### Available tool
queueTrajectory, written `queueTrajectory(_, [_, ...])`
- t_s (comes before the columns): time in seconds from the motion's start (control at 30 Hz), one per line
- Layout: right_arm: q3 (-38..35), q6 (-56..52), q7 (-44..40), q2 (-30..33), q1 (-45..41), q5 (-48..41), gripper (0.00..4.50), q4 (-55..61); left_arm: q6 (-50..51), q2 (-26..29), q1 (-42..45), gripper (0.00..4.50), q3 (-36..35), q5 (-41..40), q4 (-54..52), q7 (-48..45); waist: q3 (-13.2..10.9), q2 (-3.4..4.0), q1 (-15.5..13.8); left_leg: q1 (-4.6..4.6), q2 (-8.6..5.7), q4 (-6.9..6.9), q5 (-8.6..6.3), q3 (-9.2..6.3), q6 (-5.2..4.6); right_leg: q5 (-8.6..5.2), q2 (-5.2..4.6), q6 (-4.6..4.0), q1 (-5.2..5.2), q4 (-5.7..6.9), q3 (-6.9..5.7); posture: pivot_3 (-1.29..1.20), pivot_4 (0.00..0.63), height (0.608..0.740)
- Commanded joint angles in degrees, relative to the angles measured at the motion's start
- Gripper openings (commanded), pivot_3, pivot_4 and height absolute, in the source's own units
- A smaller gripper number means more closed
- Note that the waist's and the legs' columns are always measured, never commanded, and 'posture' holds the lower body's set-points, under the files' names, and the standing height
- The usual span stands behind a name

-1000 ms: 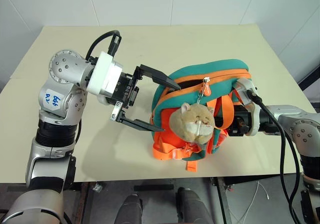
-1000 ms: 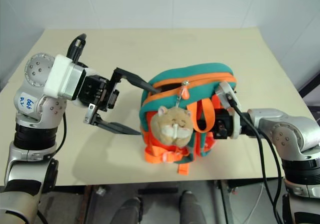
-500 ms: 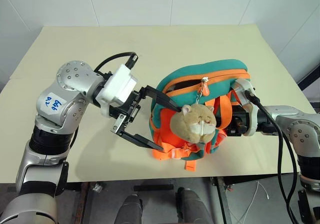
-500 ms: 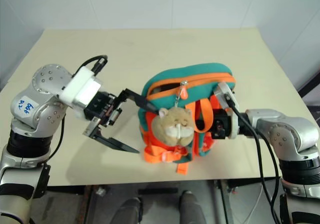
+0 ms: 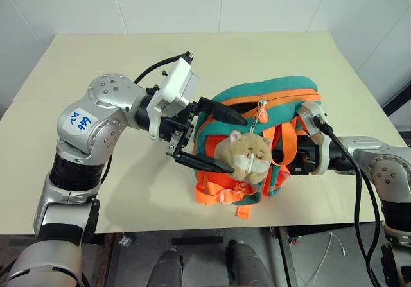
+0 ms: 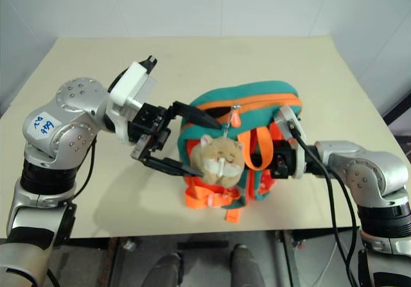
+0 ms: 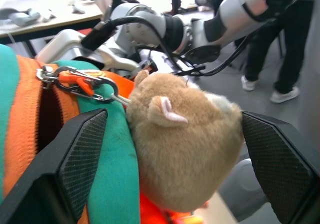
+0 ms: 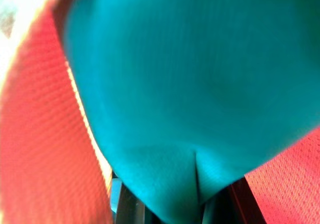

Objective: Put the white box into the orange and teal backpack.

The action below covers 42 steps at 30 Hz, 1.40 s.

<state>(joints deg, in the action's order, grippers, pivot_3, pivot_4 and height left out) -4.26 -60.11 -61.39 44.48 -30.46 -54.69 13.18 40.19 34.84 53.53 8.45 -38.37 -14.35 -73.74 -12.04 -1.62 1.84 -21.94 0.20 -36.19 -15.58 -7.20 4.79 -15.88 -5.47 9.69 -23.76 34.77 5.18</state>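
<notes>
Fingers [image 5: 218, 113] of the left gripper [image 5: 214, 137], spread wide, are now bracketing the tan plush charm [image 5: 244, 155]; a second ago they were standing left of the orange and teal backpack [image 5: 282, 97]. Right gripper fingers are pinching the backpack's teal fabric [image 8: 200, 108] at its right side. Upright near the counter's [image 5: 96, 56] near edge, the backpack is leaving bare surface far and left.

Cream table [image 5: 96, 56] with one backpack on it

The orange and teal backpack [image 5: 282, 91] stands upright on the table's near half, close to the front edge; the tabletop around the backpack is plain cream.
</notes>
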Motion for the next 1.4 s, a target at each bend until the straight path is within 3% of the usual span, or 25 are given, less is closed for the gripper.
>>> queueTrajectory(0.03, [0.3,-0.3,0.4,-0.5,0.4,-0.4,0.1,0.9,2.5,0.7,1.3,4.48,1.7,-2.1,-2.8,-2.2,0.0,0.0,0.0,0.0,0.0,0.0,0.0,0.0,0.0,0.0,0.0,0.0,0.0,-0.01,0.0,0.0,0.15,0.74])
queueTrajectory(0.2, [0.5,-0.2,0.7,-0.9,0.3,-0.3,0.1,1.0,5.7,0.0,2.5,4.48,3.0,-3.6,-3.3,-2.5,0.0,0.0,0.0,0.0,0.0,-0.01,0.0,0.0,0.0,0.0,0.0,0.0,0.0,-0.01,0.0,0.0,0.15,0.74])
queueTrajectory(0.6, [0.1,-0.3,1.3,-0.9,0.8,-0.7,0.1,1.4,15.7,3.6,7.0,4.48,8.1,1.3,-3.8,4.3,0.0,0.0,-0.1,0.04,0.0,-0.02,0.0,0.0,0.0,0.0,0.0,0.0,0.05,-0.01,0.0,0.0,0.15,0.74])
queueTrajectory(0.8, [0.6,0.0,1.3,-1.4,0.2,-0.5,0.1,1.0,21.0,0.3,8.6,4.48,9.5,2.0,-4.9,11.5,0.0,0.0,-0.2,0.05,0.0,-0.03,0.0,0.0,0.0,0.0,0.0,0.0,0.09,-0.02,0.0,0.0,0.15,0.74])
queueTrajectory(1.13, [-0.1,-0.4,1.7,-1.5,1.1,-0.8,0.1,1.8,11.9,2.4,10.2,4.48,12.4,12.5,-3.1,15.0,0.0,0.0,-0.3,0.06,-0.01,-0.04,0.02,0.0,0.02,0.0,0.0,0.0,0.1,-0.04,0.0,0.0,0.15,0.74])
queueTrajectory(1.4, [0.0,-0.1,1.8,-2.0,0.8,-0.5,0.1,1.5,13.8,-0.9,8.9,4.48,12.2,11.1,-3.5,15.1,0.0,0.0,-0.4,-0.01,-0.04,-0.01,0.01,-0.04,0.0,0.03,-0.02,0.05,0.13,-0.2,0.0,0.0,0.15,0.74])
